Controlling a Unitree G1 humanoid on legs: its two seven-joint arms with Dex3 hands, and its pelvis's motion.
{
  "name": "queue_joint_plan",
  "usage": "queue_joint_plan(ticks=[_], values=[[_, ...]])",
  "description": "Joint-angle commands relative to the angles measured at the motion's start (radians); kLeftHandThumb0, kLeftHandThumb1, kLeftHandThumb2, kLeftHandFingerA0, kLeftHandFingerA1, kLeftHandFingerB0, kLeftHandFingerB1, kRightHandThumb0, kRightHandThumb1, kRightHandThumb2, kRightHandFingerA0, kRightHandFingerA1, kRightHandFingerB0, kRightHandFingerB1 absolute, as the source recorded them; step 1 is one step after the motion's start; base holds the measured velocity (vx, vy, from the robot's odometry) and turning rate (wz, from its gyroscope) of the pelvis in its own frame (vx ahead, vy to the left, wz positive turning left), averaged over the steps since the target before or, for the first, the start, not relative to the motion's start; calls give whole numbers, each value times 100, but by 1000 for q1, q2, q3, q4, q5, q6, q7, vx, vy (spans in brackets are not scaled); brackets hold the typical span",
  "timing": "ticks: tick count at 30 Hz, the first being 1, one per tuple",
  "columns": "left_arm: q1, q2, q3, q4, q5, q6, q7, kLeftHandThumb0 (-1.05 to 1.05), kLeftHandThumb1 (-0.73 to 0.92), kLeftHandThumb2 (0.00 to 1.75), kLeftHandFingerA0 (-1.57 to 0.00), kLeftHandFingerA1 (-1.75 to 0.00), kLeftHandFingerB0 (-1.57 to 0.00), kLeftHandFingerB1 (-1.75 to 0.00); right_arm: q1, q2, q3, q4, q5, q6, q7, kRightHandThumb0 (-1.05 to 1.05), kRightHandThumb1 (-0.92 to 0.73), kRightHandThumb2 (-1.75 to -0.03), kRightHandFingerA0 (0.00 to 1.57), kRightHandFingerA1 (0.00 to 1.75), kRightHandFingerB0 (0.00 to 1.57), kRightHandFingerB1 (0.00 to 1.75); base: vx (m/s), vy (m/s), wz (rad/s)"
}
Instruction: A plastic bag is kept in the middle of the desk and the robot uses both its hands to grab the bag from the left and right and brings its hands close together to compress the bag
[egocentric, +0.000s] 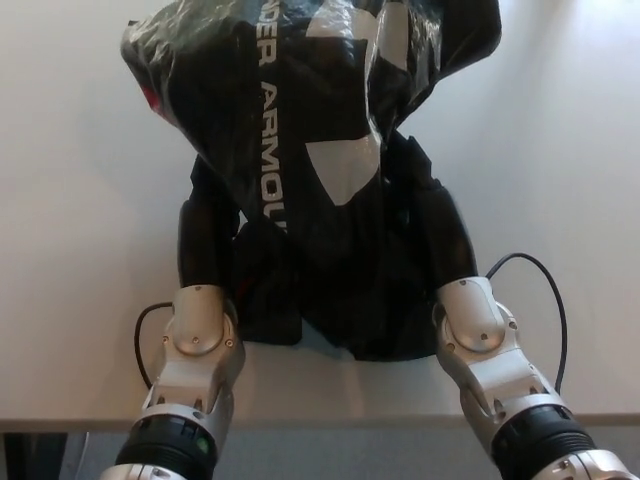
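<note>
A black plastic bag (300, 110) with white UNDER ARMOUR lettering and logo lies on the white desk (80, 260). It is squeezed narrow at its near half and bulges upward at the far end. My left hand (205, 235) presses against the bag's left side. My right hand (435, 225) presses against its right side. Both black hands blend into the bag's folds, and their fingers are partly hidden by the plastic. A bit of red shows at the bag's far left corner (148, 97).
The desk's front edge (330, 420) runs just below my wrists. Thin black cables loop out from my left wrist (143, 340) and my right wrist (545, 290). Bare white desk lies on both sides of the bag.
</note>
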Motion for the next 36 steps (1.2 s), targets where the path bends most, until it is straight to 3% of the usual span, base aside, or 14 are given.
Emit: queue_joint_plan(ticks=[1, 4, 5, 8, 10, 11, 13, 14, 17, 20, 27, 28, 29, 36], values=[[2, -1, 1, 38, 27, 11, 45, -66, 92, 119, 0, -44, -9, -39, 10, 21, 1, -60, 25, -48, 28, -36, -52, -111, 1, 50, 0, 49, 0, 0, 0], [4, -12, 14, 65, 2, -17, 24, -66, 88, 116, 0, -44, -12, -46, 24, 28, 15, -100, 26, -28, 50, -36, -52, -111, 1, 50, 0, 49, 0, 0, 0], [4, -12, 12, 71, 4, -26, 19, -28, 70, 123, 0, -51, 0, -49, 30, 29, 21, -115, 23, -17, 56, -77, -92, -69, 16, 36, 13, 27, 0, 0, 0], [4, -15, 15, 73, -2, -29, 5, -59, 92, 85, -9, -38, -6, -35, 43, 33, 30, -145, 28, 3, 72, -36, -52, -111, 1, 50, 0, 49, 0, 0, 0], [3, -11, 5, 70, 14, -39, 12, -69, 88, 113, -4, -42, -8, -42, 46, 30, 30, -155, 29, 15, 73, -78, -92, -68, 16, 36, 13, 26, 0, 0, 0], [2, -5, -6, 73, 32, -43, 22, -59, 85, 116, 0, -40, -5, -42, 46, 25, 26, -156, 34, 16, 77, -36, -52, -111, 2, 50, 0, 49, 0, 0, 0], [-5, -8, -4, 72, 28, -27, 29, -59, 85, 117, -1, -41, -6, -43, 45, 16, 20, -160, 37, 17, 82, -78, -74, -102, 9, 45, 8, 40, 0, 0, 0], [-4, -7, -6, 69, 30, -24, 33, -68, 90, 116, -1, -40, -10, -42, 45, 14, 15, -160, 42, 18, 86, -36, -52, -111, 2, 51, 0, 49, 0, 0, 0], [14, -6, -7, 24, 25, 10, 41, -64, 92, 86, -10, -40, -12, -32, 53, -22, -5, -177, 42, 24, 87, -36, -50, -110, 1, 50, 0, 48, 0, 0, 0], [22, 18, -3, -18, 26, 10, 38, -29, 67, 121, -2, -50, 0, -48, 52, -73, -24, -204, 39, 54, 96, -36, -50, -110, 1, 50, 0, 49, 0, 0, 0], [70, 181, 52, -202, -23, -4, -71, -69, 92, 78, -18, -42, -17, -30, 88, -260, -108, -258, 51, 76, 132, -36, -50, -110, 2, 51, 0, 49, 0, 0, 0], [83, 206, 65, -246, -31, 9, -79, -71, 92, 76, -20, -42, -18, -29, 98, -289, -124, -271, 56, 77, 134, -78, -91, -69, 15, 37, 13, 27, 0, 0, 0], [104, 244, 93, -328, -57, 41, -95, -72, 92, 73, -22, -39, -18, -28, 108, -334, -156, -289, 68, 81, 133, -36, -51, -110, 3, 51, 0, 48, 0, 0, 0], [214, 394, 201, -623, -96, 81, -139, -77, 92, 74, -25, -40, -19, -29, 175, -497, -293, -423, 130, 99, 164, -37, -48, -109, 2, 50, 0, 48, 0, 0, 0]])
